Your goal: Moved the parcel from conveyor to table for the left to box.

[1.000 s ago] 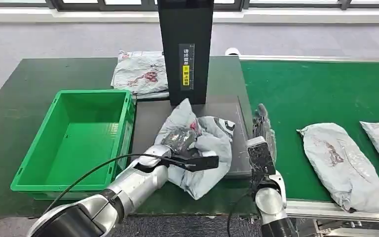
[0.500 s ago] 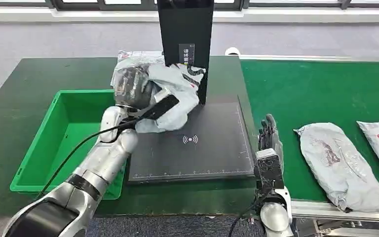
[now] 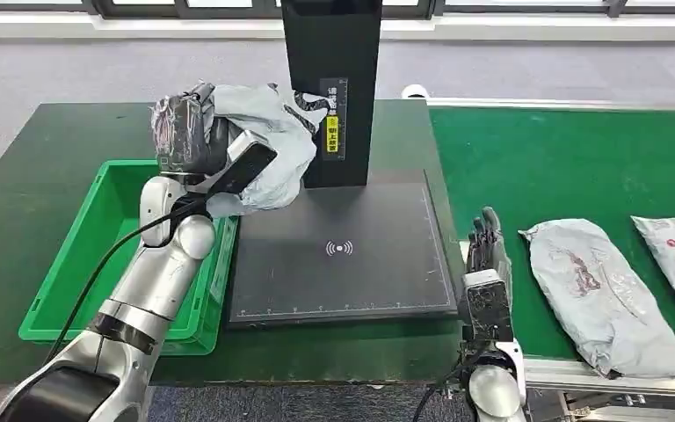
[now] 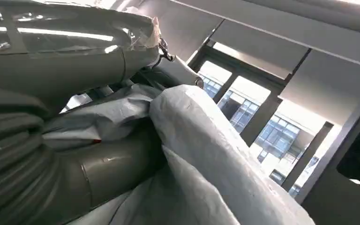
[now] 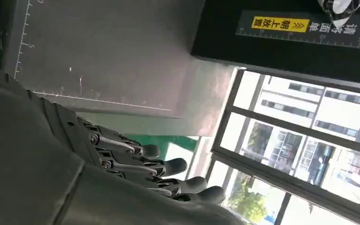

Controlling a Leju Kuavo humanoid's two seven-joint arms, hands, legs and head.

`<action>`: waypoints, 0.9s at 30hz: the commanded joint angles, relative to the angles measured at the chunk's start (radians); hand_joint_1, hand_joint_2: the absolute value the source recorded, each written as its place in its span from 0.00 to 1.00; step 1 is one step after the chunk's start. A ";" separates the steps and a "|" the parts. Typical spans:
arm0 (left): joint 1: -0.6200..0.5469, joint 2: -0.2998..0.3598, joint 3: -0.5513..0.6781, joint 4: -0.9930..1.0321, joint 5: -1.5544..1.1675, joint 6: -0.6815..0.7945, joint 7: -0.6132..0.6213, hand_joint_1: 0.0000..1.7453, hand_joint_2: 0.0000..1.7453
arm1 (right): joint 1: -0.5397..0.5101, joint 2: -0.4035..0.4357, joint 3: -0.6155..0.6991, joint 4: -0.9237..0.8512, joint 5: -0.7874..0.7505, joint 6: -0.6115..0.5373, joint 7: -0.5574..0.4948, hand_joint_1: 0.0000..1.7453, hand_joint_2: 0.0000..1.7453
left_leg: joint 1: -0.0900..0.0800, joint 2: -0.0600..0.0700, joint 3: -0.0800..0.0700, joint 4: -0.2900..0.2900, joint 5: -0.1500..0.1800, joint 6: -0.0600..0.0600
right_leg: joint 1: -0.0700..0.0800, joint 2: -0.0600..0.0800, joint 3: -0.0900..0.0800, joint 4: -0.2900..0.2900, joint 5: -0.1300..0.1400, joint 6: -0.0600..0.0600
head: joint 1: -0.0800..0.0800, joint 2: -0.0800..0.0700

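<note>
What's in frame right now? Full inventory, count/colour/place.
held parcel: 1, grey, gripped by the left hand above the bin's far right corner
bin: 1, green, left on the table
scanner pad: 1, black, table centre
scanner post: 1, black, behind the pad
conveyor: 1, green, right
belt parcels: 2, grey, on the conveyor
table: 1, dark green
left hand: silver, raised, holds the parcel
right hand: dark fingers straight, between pad and conveyor, holds nothing
</note>
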State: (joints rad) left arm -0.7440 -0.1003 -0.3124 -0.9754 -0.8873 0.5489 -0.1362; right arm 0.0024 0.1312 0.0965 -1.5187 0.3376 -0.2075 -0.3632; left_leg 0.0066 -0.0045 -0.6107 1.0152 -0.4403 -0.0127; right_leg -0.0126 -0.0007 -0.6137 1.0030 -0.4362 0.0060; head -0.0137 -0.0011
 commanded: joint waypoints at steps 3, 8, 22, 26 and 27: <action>-0.026 0.017 0.026 0.013 -0.002 -0.007 0.000 1.00 1.00 | -0.011 0.025 -0.056 0.012 -0.004 0.006 0.004 0.00 0.00 | 0.000 0.001 0.004 -0.002 -0.001 0.000 | 0.001 0.000 0.004 -0.002 -0.001 -0.001 | 0.000 0.000; -0.026 0.017 0.026 0.013 -0.002 -0.007 0.000 1.00 1.00 | -0.011 0.025 -0.056 0.012 -0.004 0.006 0.004 0.00 0.00 | 0.000 0.001 0.001 -0.001 0.000 0.000 | 0.000 0.000 0.001 0.000 0.000 0.000 | 0.000 0.000; -0.026 0.017 0.026 0.013 -0.002 -0.007 0.000 1.00 1.00 | -0.011 0.025 -0.056 0.012 -0.004 0.006 0.004 0.00 0.00 | 0.000 0.001 0.003 -0.001 -0.001 0.000 | 0.000 0.000 0.003 -0.001 -0.001 -0.001 | 0.000 0.000; 0.456 0.242 0.091 -0.378 -0.505 -0.430 0.503 1.00 1.00 | 0.103 -0.019 -0.090 -0.052 -0.013 0.011 0.049 0.00 0.00 | 0.000 0.001 0.002 0.000 -0.001 0.000 | 0.000 0.000 0.001 0.000 0.000 0.000 | 0.000 0.000; 0.613 0.268 0.198 -0.381 -0.679 -0.275 0.580 1.00 1.00 | 0.145 -0.026 -0.122 -0.068 -0.032 0.037 0.012 0.00 0.00 | -0.001 0.007 0.010 -0.006 -0.001 0.000 | -0.001 0.007 0.007 -0.005 0.000 -0.001 | 0.000 0.000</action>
State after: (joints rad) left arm -0.7383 -0.0912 -0.3120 -0.9895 -0.8885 0.5470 -0.1362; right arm 0.0029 0.1324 0.0965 -1.5209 0.3376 -0.2075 -0.3628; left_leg 0.0067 -0.0044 -0.6107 1.0151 -0.4403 -0.0127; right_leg -0.0125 -0.0008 -0.6139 1.0030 -0.4363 0.0060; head -0.0137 -0.0011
